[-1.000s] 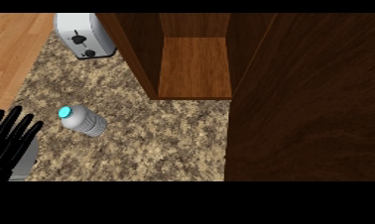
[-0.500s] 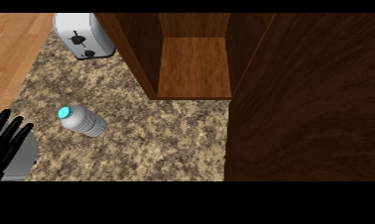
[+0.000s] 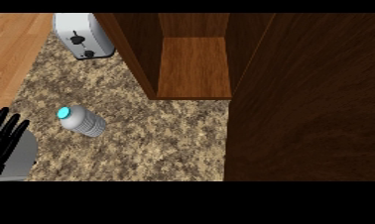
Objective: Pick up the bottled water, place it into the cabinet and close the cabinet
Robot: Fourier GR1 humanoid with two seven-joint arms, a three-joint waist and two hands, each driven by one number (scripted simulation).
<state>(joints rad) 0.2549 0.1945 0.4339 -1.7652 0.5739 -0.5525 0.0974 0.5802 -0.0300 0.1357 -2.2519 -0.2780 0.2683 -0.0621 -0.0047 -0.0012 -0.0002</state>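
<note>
On the granite counter (image 3: pixel 147 139), near-left part, the bottled water (image 3: pixel 83 121) stands with its cyan cap up, well apart from the cabinet (image 3: pixel 194 64). Cabinet is open, its door (image 3: pixel 307 99) swung out at the right, shelf inside bare wood. Left hand (image 3: pixel 10 136) rests at the left edge, fingers straight & up, holding nothing, just beside the bottle w/o touching. Toaster (image 3: pixel 83 34) sits far left

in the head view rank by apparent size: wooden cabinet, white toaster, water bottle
1. Dark brown wooden cabinet, by far the largest.
2. White toaster, partly cut off at the top.
3. Clear water bottle with a teal cap, somewhat smaller than the toaster.
</note>
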